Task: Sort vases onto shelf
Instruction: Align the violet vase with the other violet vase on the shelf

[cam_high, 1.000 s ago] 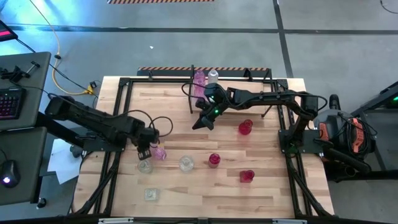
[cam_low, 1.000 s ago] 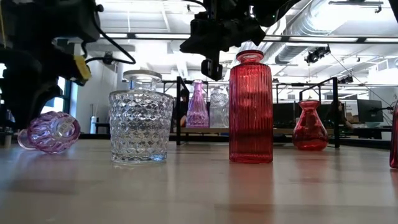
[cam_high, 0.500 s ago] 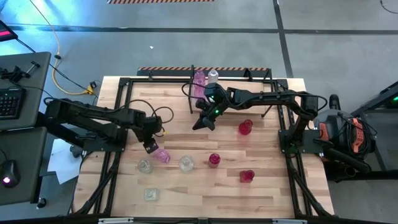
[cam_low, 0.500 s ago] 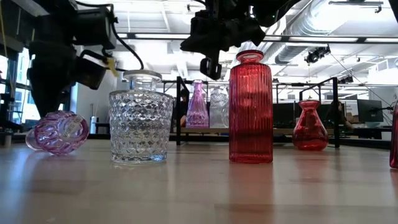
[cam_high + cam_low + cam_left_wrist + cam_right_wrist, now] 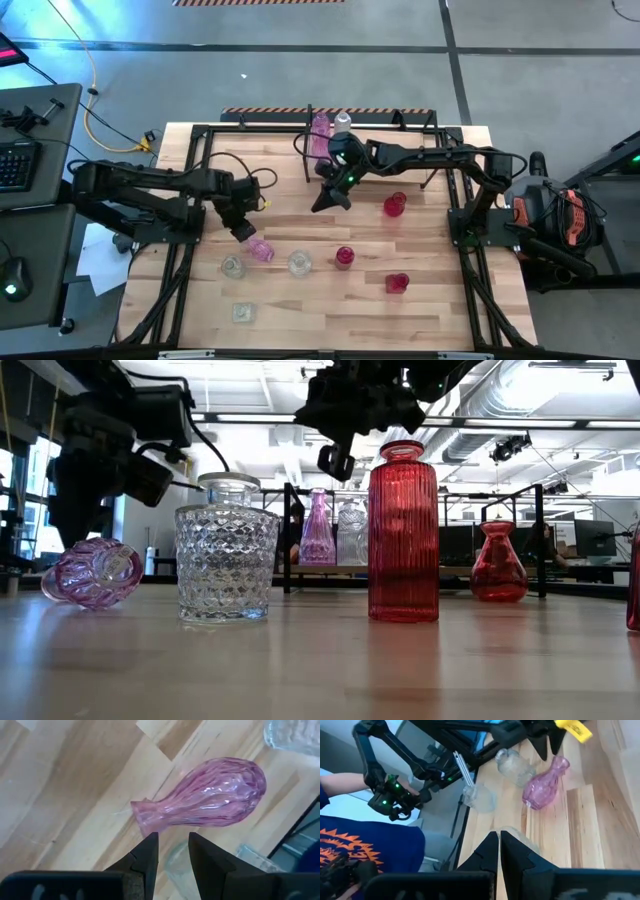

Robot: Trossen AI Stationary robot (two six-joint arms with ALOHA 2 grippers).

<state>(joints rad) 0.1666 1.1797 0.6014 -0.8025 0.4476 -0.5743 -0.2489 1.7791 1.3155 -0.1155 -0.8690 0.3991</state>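
The left end effector (image 5: 243,229) hangs just above the desk (image 5: 420,300), its two fingers (image 5: 148,851) parted by a narrow gap with nothing between them. In the left wrist view the flared mouth of a pale pink vase (image 5: 210,795) lies just beyond the fingertips, near them but apart. This pink vase lies on its side on the desk, its long axis running diagonally: in the high view the neck points up toward the left end effector and the bulbous body lies away from it, toward the front of the desk.

Close beside the fallen vase stand a small clear vase (image 5: 233,266) and a cut-glass clear vase (image 5: 299,263); a tall red bottle (image 5: 345,257) stands further right.

The right end effector (image 5: 322,205) is raised over the middle of the desk, fingers pressed together and holding nothing.

At the desk's far edge, the shelf (image 5: 420,567) carries an upright pink vase (image 5: 318,528) and a clear vase (image 5: 349,532) side by side.
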